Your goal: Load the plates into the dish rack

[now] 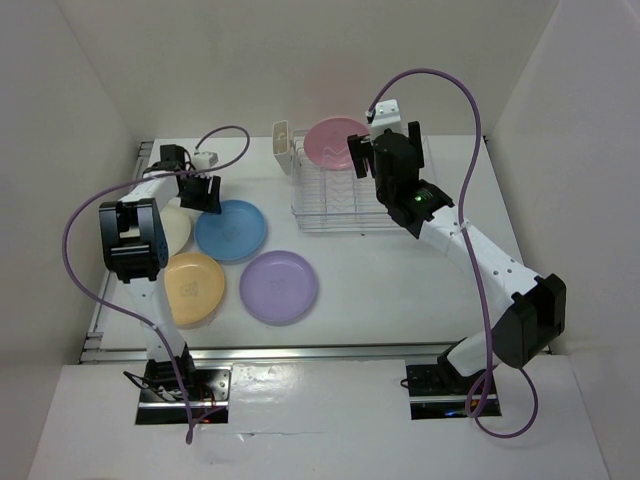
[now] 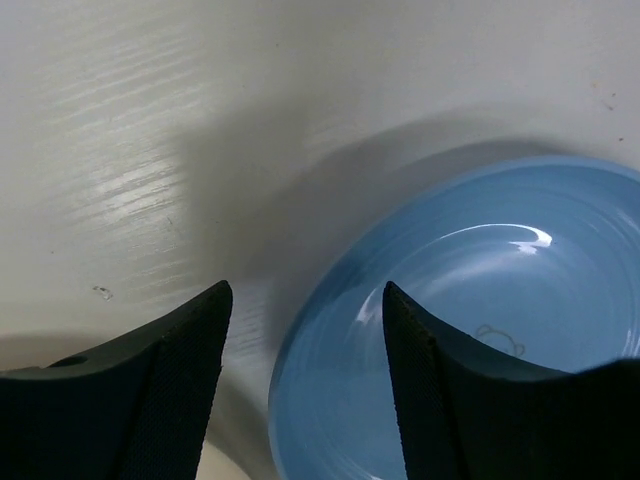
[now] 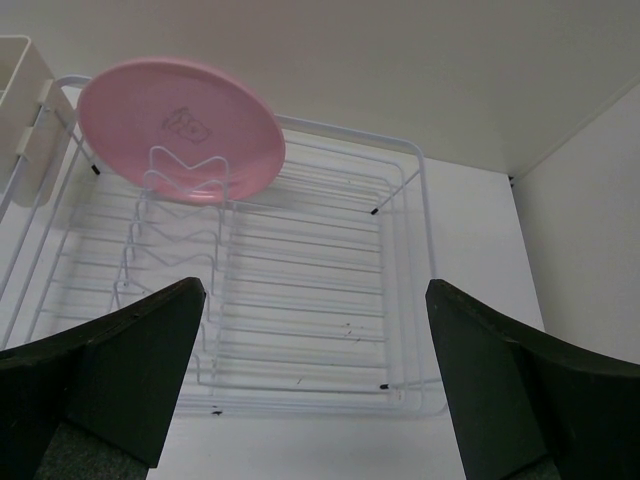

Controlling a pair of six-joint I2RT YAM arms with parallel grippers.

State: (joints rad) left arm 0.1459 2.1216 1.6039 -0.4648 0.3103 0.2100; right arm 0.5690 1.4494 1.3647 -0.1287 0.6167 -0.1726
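A: One pink plate (image 1: 335, 140) stands in the rack (image 1: 345, 212), upper centre overhead; the other plates (image 1: 279, 287) lie at left. Right gripper (image 3: 315, 290) spread wide, empty, above the rack.
B: Left gripper (image 2: 305, 290) part-open astride the rim of the blue plate (image 2: 480, 330), gripping nothing. Risk: shallow rim slips the pinch, plate skids.
A: Only the wrist view shows that straddle.

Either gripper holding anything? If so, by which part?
Nothing is held. The left gripper is open with the rim of the blue plate between its jaws, not clamped; the right gripper is open and empty above the dish rack.
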